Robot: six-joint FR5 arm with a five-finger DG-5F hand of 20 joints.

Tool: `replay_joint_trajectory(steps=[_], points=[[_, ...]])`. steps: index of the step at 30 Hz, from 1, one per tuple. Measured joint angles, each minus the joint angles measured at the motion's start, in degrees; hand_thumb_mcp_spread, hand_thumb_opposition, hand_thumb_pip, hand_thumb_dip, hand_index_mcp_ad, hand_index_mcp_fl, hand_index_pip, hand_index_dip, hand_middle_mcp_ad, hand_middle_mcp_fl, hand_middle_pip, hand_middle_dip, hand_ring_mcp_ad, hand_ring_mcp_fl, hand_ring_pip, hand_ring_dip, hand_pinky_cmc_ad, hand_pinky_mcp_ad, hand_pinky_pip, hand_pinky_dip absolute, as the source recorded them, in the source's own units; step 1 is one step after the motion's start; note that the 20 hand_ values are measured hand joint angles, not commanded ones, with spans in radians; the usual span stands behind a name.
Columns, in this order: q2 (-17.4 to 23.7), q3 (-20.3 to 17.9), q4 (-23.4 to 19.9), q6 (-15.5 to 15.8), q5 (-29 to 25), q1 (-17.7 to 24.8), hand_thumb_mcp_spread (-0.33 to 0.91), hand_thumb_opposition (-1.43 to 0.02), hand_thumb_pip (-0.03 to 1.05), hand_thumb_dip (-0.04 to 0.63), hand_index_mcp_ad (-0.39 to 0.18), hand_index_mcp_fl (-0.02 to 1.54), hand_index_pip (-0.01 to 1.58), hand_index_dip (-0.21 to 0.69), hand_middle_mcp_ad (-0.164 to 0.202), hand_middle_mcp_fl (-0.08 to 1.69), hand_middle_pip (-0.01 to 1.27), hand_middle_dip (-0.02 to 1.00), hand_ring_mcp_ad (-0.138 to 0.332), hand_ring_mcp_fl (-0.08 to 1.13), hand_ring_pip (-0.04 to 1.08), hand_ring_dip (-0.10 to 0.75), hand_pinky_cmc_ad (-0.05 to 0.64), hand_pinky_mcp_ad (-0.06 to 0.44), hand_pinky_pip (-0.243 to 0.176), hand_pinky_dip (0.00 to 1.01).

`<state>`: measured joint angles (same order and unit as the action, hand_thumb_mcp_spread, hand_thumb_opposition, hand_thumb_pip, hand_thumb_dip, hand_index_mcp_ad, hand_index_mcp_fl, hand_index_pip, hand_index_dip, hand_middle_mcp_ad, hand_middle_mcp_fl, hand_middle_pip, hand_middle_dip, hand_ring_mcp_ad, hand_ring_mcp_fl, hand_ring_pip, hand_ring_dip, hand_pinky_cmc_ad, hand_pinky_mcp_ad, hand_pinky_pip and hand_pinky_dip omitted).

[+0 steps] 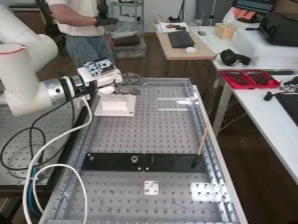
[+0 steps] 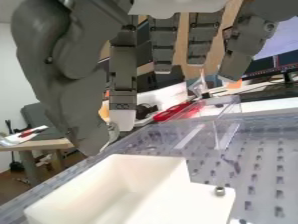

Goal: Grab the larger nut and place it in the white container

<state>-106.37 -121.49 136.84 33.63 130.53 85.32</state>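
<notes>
"What's on the left?"

"In the high view, my white jointed robot arm (image 1: 18, 75) comes in there, over a grey metal surface (image 1: 159, 137) dotted with holes. Rightward along a flat black bar (image 1: 169, 162), the first part standing is a small metal ring, the smaller nut (image 1: 91, 158)."

"And the container?"

"Further up the surface, right of the arm: an open-topped, box-shaped white container (image 1: 116, 103) on a flat white base. The wrist view looks into its rectangular hollow from close by; a small round metal fastener (image 2: 219, 191) sits on the base beside the hollow."

"Where's your hand?"

"My dark grey hand (image 1: 132, 80) is near the container, at its far side. I can't tell whether it is wide, narrow or gripping something."

"And the larger nut?"

"I can't tell where it is."

"Further right?"

"A small square white plate (image 1: 151, 188) with dark holes lies nearer me than the bar. Then a thin tan stick (image 1: 203, 140) leans upright at the bar's right end. Beyond, on a white table (image 1: 256, 107), are red trays (image 1: 249, 85)."
</notes>
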Motion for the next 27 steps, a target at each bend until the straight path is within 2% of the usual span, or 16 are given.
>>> replay_joint_trajectory(steps=[9, 15, 16, 19, 21, 23, 27], points=[[-2.86, -0.07, -0.36, 0.86, -1.55, 2.86, 0.35, -0.93, 0.66, 0.253, -0.119, 0.34, 1.52, 0.093, 0.086, 0.06, 0.13, 0.24, 0.159, 0.01, 0.09, 0.147, 0.365, 0.302, -0.093, 0.43], [-3.09, 0.60, 2.36, 2.82, -1.93, 3.12, 0.36, -0.93, 0.66, 0.253, -0.126, 0.29, 1.49, 0.096, 0.082, 0.06, 0.13, 0.24, 0.159, 0.01, 0.09, 0.147, 0.365, 0.298, -0.093, 0.43], [-3.09, 0.76, 2.88, 3.06, -1.95, 3.08, 0.36, -0.93, 0.66, 0.253, -0.138, 0.27, 1.45, 0.106, 0.086, 0.06, 0.13, 0.24, 0.159, 0.01, 0.09, 0.147, 0.365, 0.298, -0.093, 0.44], [-3.09, 1.12, 3.73, 3.61, -1.96, 2.77, 0.36, -0.91, 0.66, 0.253, -0.152, 0.04, 1.29, 0.073, 0.086, 0.05, 0.13, 0.24, 0.159, 0.01, 0.09, 0.150, 0.365, 0.298, -0.093, 0.46], [-3.10, 1.29, 3.99, 3.51, -1.93, 2.41, 0.36, -0.91, 0.67, 0.253, -0.154, 0.02, 1.21, 0.049, 0.086, 0.02, 0.13, 0.24, 0.159, 0.01, 0.09, 0.147, 0.365, 0.302, -0.093, 0.49], [-3.06, 1.41, 4.15, 3.27, -1.92, 1.93, 0.35, -0.90, 0.73, 0.253, -0.154, 0.02, 1.12, 0.030, 0.086, 0.02, 0.13, 0.24, 0.159, 0.01, 0.09, 0.150, 0.363, 0.302, -0.093, 0.52], [-2.24, 1.50, 4.33, 2.44, -2.15, 0.84, 0.34, -0.90, 0.73, 0.253, -0.154, 0.02, 1.02, 0.000, 0.086, 0.02, 0.13, 0.24, 0.159, 0.01, 0.09, 0.150, 0.367, 0.302, -0.093, 0.53]])
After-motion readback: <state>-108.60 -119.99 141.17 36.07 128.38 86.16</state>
